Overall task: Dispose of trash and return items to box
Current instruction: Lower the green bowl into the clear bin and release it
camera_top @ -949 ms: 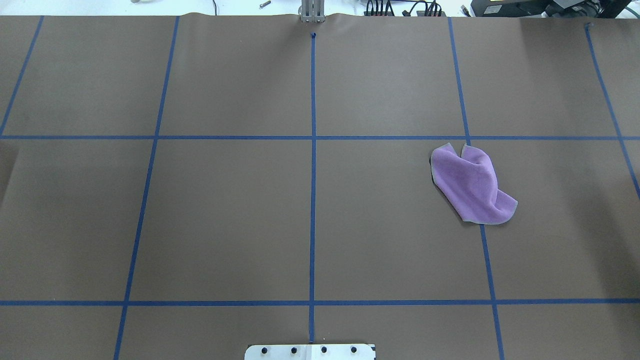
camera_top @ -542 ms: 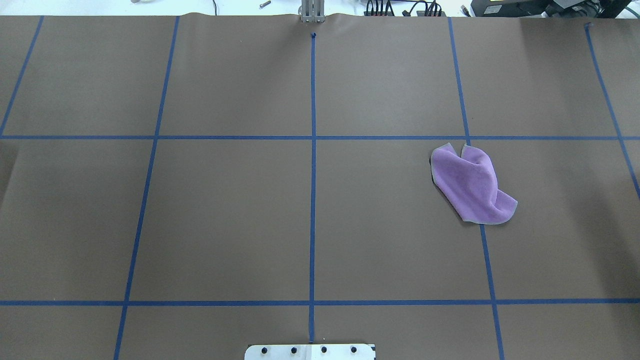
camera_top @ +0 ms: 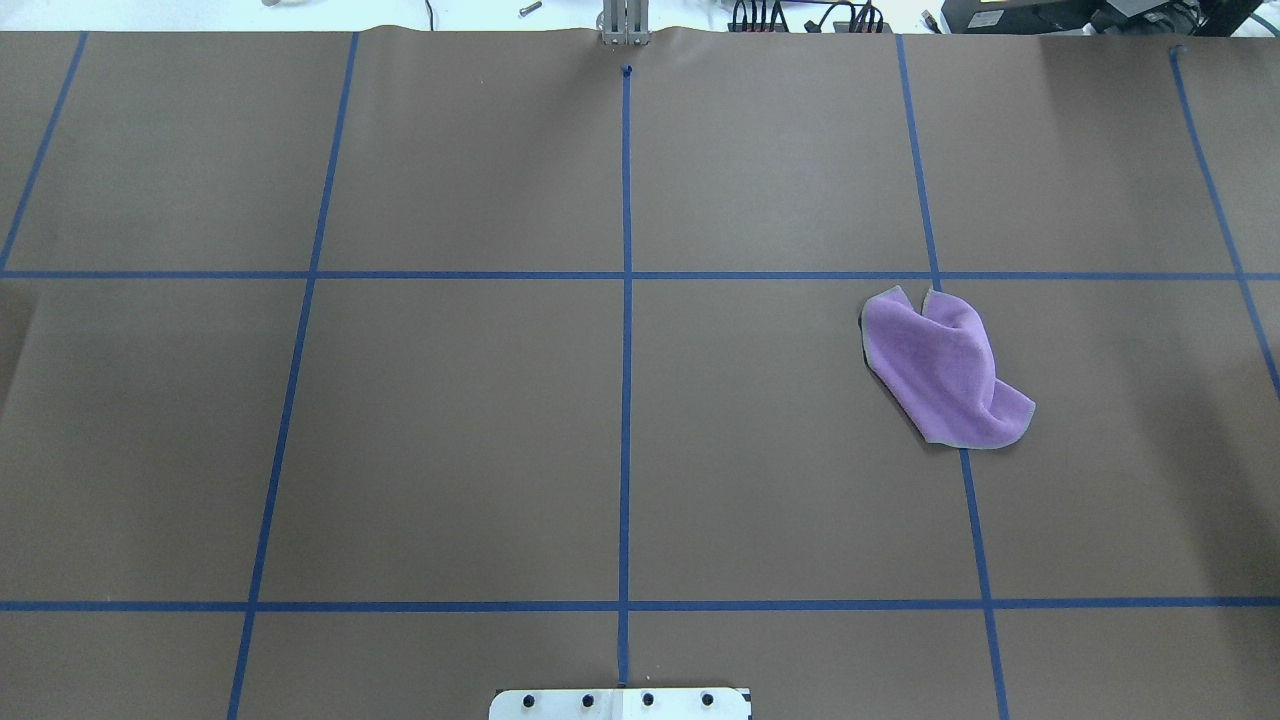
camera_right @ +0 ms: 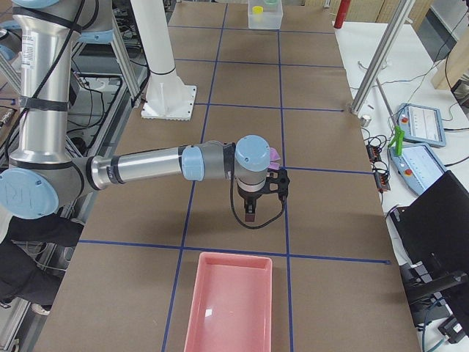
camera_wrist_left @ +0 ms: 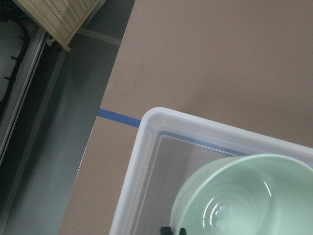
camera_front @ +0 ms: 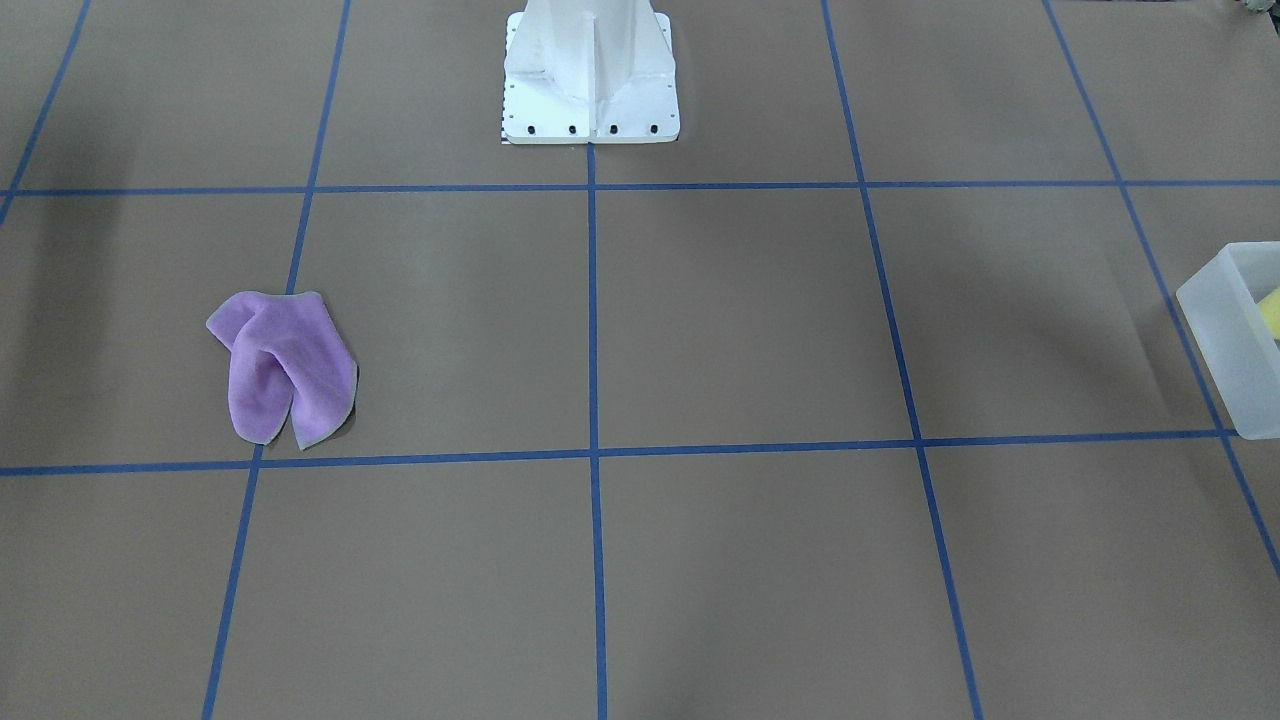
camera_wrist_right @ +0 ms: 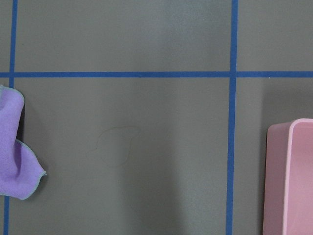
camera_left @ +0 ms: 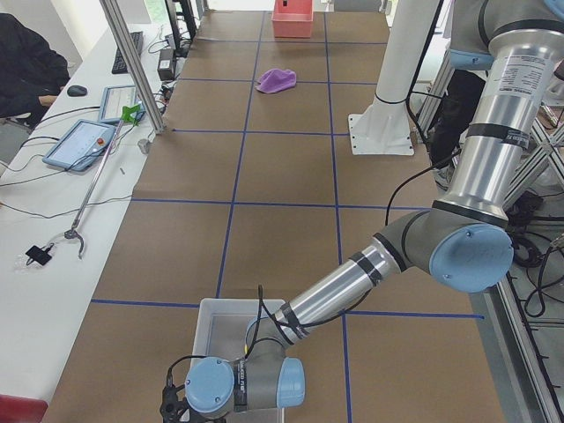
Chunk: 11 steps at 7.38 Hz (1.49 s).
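Observation:
A crumpled purple cloth [camera_top: 945,370] lies on the brown table right of centre; it also shows in the front view [camera_front: 283,365] and at the left edge of the right wrist view [camera_wrist_right: 12,147]. My right gripper [camera_right: 250,217] hangs above the table between the cloth and a pink bin [camera_right: 231,301]; I cannot tell whether it is open or shut. My left gripper [camera_left: 172,410] hovers over a clear plastic box [camera_wrist_left: 146,147] that holds a pale green bowl [camera_wrist_left: 234,196]; I cannot tell its state. The box [camera_front: 1225,330] also holds something yellow [camera_front: 1270,310].
The white robot base [camera_front: 590,75] stands at the table's middle edge. Blue tape lines divide the brown table cover [camera_top: 450,430] into squares. An operators' bench with tablets [camera_left: 84,141] runs along the far side. The pink bin [camera_wrist_right: 288,181] looks empty.

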Available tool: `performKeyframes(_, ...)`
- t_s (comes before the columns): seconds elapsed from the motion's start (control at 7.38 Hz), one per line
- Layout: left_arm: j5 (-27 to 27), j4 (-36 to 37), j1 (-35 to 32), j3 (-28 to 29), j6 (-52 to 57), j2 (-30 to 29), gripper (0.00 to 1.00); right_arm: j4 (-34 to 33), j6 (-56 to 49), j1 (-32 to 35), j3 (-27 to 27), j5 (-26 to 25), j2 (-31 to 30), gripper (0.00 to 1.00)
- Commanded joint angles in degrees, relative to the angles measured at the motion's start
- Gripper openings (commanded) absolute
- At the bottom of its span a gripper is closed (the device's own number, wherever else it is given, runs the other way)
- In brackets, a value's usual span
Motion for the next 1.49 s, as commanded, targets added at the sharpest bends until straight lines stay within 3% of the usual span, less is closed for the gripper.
performKeyframes(0.0, 0.07, -0.33, 0.44, 0.02, -0.10, 0.10, 0.66, 0.00, -0.01, -0.03, 0.09, 0.00, 0.00, 1.00)
performKeyframes(0.14, 0.07, -1.99, 0.44, 0.19, -0.10, 0.18, 0.99, 0.00, -0.01, -0.03, 0.17, 0.00, 0.00, 1.00)
performKeyframes(0.41, -0.27, -3.50, 0.44, -1.03, -0.01, 0.80, 0.99, 0.00, -0.01, -0.03, 0.18, 0.00, 0.00, 1.00)
performKeyframes(0.68, -7.26, -2.71, 0.09, -8.12, -0.19, 1.76, 0.99, 0.00, -0.01, 0.06, 0.26, 0.00, 0.09, 1.00)
performKeyframes(0.81, -7.48, -1.75, 0.00, -11.29, -0.28, 1.59, 0.99, 0.09, -0.01, 0.06, 0.35, 0.00, 0.00, 1.00)
performKeyframes(0.95, -7.57, 4.18, -0.26, -17.59, -0.36, 1.59, 0.99, 0.09, -0.10, 0.06, 0.44, -0.09, 0.00, 1.00)
performKeyframes(1.22, -6.61, 20.34, -0.18, -36.98, -3.93, 3.33, 0.99, 0.00, -0.01, -0.20, 0.35, -0.79, 0.09, 1.00)
performKeyframes(1.36, -5.39, 21.36, 0.69, -43.86, -10.23, 6.04, 0.99, -0.09, 0.08, -0.81, -0.08, -1.05, 0.00, 1.00)
